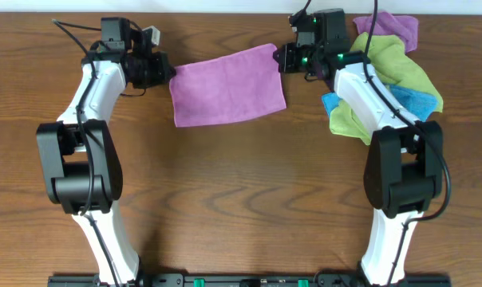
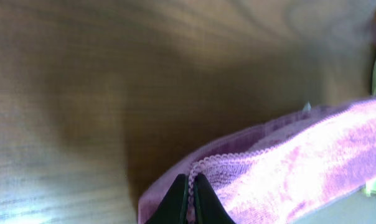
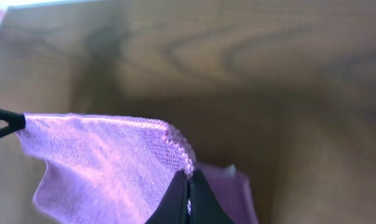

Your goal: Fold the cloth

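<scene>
The lilac-purple cloth (image 1: pixel 227 85) hangs stretched between my two grippers above the far middle of the table. My left gripper (image 1: pixel 168 72) is shut on its left top corner; in the left wrist view the fingertips (image 2: pixel 190 182) pinch the stitched hem of the cloth (image 2: pixel 287 168). My right gripper (image 1: pixel 282 57) is shut on the right top corner; in the right wrist view the fingertips (image 3: pixel 188 177) clamp the hem of the cloth (image 3: pixel 107 162), which sags away to the left. A lower layer of cloth shows behind both sets of jaws.
A pile of cloths lies at the far right: a second purple cloth (image 1: pixel 397 28), a lime-green cloth (image 1: pixel 394 68) and a blue cloth (image 1: pixel 412 101). Bare wooden table (image 1: pixel 241 183) spreads in front of the held cloth.
</scene>
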{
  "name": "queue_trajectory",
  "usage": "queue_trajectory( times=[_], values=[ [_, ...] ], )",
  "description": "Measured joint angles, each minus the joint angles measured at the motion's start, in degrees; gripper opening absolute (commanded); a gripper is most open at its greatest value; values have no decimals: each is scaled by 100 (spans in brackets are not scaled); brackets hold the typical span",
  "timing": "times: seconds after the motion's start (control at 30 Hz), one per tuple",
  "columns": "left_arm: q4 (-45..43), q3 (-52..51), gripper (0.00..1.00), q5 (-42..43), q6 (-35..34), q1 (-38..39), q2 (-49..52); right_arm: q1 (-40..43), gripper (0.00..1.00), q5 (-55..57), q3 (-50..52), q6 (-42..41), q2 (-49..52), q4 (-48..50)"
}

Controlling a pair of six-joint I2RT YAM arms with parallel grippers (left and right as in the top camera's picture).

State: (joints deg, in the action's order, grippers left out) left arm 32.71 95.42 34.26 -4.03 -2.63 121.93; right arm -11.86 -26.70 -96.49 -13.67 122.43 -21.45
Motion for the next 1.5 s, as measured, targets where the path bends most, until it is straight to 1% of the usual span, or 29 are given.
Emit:
queue_trajectory(
  times=[0.03,0.17,0.33,0.43,0.5,0.57,0.63,0.73,0.9,1.0,1.1,1.3,1.5],
  values=[
    [291,50,6,-4,133,0,-20,-7,2,-52,-35,-7,0,-240],
    [892,79,6,0,450,0,-66,-24,2,-116,-59,-37,0,-1182],
    [1119,81,6,-2,610,2,-66,-46,2,-140,-59,-46,0,-1762],
    [1067,81,6,-4,669,7,-66,-50,2,-136,-59,-98,0,-1751],
    [973,83,6,-76,695,7,-66,-50,2,-48,-59,-122,0,-1519],
    [800,83,6,-358,715,28,-66,-68,2,118,-59,-72,0,-1152],
    [466,83,6,-925,905,114,-66,-151,2,400,-61,157,0,-623],
    [245,85,6,-1377,1185,278,-66,-363,2,824,-66,378,0,-424],
    [385,85,6,-1818,1309,518,-66,-643,2,1414,-66,564,0,-944],
    [673,85,6,-2286,1316,697,-66,-787,2,1823,-66,693,0,-1410],
    [892,85,6,-2522,1307,774,-66,-822,1,2063,-66,739,0,-1770],
    [1355,85,6,-2634,1126,785,-66,-822,1,2179,-68,763,0,-2474],
    [1486,85,6,-2592,1091,796,-66,-822,2,2186,-68,765,0,-2579]
  ],
)
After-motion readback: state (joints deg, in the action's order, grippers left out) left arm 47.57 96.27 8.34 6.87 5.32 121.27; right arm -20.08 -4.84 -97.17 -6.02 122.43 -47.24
